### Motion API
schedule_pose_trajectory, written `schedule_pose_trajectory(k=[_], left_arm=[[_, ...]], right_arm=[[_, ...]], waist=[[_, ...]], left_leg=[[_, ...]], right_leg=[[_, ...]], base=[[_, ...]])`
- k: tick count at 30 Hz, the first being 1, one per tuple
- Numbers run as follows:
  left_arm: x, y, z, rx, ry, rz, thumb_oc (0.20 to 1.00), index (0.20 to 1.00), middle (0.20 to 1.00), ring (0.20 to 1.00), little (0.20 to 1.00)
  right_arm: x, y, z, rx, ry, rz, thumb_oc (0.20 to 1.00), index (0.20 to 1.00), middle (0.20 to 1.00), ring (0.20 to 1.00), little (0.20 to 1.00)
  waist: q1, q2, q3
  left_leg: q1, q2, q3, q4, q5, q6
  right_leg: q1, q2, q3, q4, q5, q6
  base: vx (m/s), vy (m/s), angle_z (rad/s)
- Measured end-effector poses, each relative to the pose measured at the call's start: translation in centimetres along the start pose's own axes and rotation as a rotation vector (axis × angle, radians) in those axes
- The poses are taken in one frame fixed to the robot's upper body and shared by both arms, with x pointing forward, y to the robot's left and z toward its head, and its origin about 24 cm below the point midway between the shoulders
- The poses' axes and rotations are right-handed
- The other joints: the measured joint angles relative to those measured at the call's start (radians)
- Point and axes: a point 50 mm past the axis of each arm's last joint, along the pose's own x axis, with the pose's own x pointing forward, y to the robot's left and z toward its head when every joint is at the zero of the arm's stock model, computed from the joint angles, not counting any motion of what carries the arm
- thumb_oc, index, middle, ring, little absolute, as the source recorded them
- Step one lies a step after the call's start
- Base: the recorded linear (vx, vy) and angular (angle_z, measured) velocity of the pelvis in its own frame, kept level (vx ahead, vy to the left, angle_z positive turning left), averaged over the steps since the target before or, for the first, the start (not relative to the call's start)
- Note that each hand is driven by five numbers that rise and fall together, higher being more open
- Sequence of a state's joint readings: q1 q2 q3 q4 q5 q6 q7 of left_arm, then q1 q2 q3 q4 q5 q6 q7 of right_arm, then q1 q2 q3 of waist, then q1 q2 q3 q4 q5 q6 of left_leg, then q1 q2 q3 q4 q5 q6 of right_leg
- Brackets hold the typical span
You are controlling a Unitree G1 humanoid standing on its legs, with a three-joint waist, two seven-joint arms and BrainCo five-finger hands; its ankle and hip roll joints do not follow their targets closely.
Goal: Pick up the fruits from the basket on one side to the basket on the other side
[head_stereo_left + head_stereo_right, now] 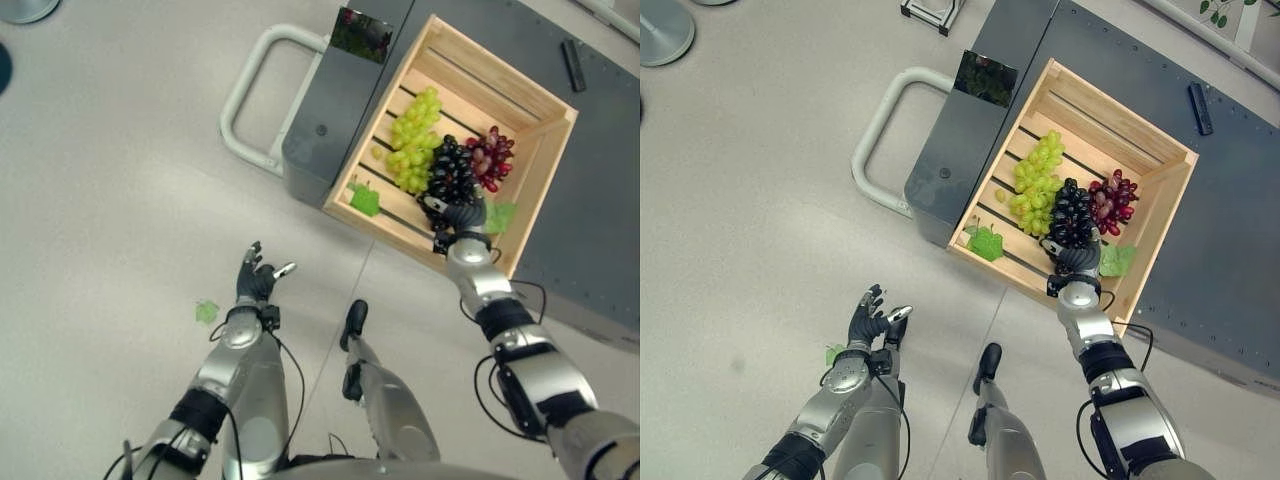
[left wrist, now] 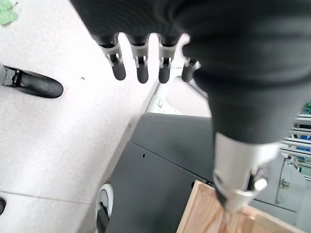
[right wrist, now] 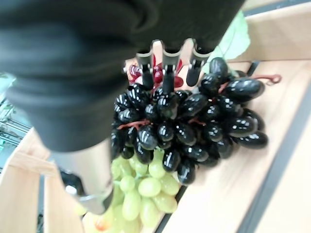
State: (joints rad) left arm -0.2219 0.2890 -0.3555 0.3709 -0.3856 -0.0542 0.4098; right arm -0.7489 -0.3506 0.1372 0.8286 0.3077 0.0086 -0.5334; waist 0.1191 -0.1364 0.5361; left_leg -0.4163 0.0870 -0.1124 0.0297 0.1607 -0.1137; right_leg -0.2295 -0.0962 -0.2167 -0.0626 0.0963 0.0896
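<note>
The left hand (image 1: 258, 278) hovers over the bare floor (image 1: 110, 190) at the 7 o'clock side of the scene, fingers straight and spread, holding nothing. The right hand (image 1: 1078, 262) reaches over the near rim of the wooden crate (image 1: 1140, 275), its fingers (image 3: 167, 65) extended and resting on the black grapes (image 3: 189, 126) with the thumb apart, not clamped. The green grapes (image 1: 1035, 185) lie at 10 o'clock of the black bunch and the red grapes (image 1: 1110, 205) at 2 o'clock, all inside the crate on the grey cart (image 1: 1230, 200).
</note>
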Motion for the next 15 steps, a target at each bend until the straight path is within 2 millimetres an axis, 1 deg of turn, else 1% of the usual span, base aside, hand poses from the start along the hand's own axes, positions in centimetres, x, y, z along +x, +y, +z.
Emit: schedule_pose_trajectory(k=[5,9,15], left_arm=[[-0.1,-0.5,0.0,0.013,0.0,-0.028,1.0,1.0,1.0,1.0,1.0],[0.1,-0.8,0.4,0.021,-0.016,-0.053,1.0,1.0,1.0,1.0,1.0],[0.2,-1.1,0.6,0.031,-0.023,-0.07,1.0,1.0,1.0,1.0,1.0]], right_arm=[[1.3,-0.6,0.9,-0.02,0.038,-0.036,1.0,1.0,1.0,1.0,1.0],[2.4,-2.0,1.0,-0.026,0.09,-0.073,1.0,1.0,1.0,1.0,1.0],[2.6,-2.4,0.9,0.011,0.132,-0.09,1.0,1.0,1.0,1.0,1.0]], waist=[[0.006,0.001,0.0],[0.015,0.003,0.0],[0.037,0.012,0.0]], left_leg=[[-0.004,-0.004,0.0,0.0,0.0,0.0],[-0.022,-0.008,-0.002,0.0,0.003,0.004],[-0.026,-0.012,-0.003,0.0,0.003,0.004]], right_leg=[[-0.004,-0.004,-0.002,0.0,0.001,0.001],[-0.018,-0.008,-0.008,0.0,0.001,0.003],[-0.019,-0.012,-0.011,-0.004,0.002,0.004]], base=[[0.0,0.001,0.01],[0.01,-0.001,0.03],[0.0,0.0,0.0]])
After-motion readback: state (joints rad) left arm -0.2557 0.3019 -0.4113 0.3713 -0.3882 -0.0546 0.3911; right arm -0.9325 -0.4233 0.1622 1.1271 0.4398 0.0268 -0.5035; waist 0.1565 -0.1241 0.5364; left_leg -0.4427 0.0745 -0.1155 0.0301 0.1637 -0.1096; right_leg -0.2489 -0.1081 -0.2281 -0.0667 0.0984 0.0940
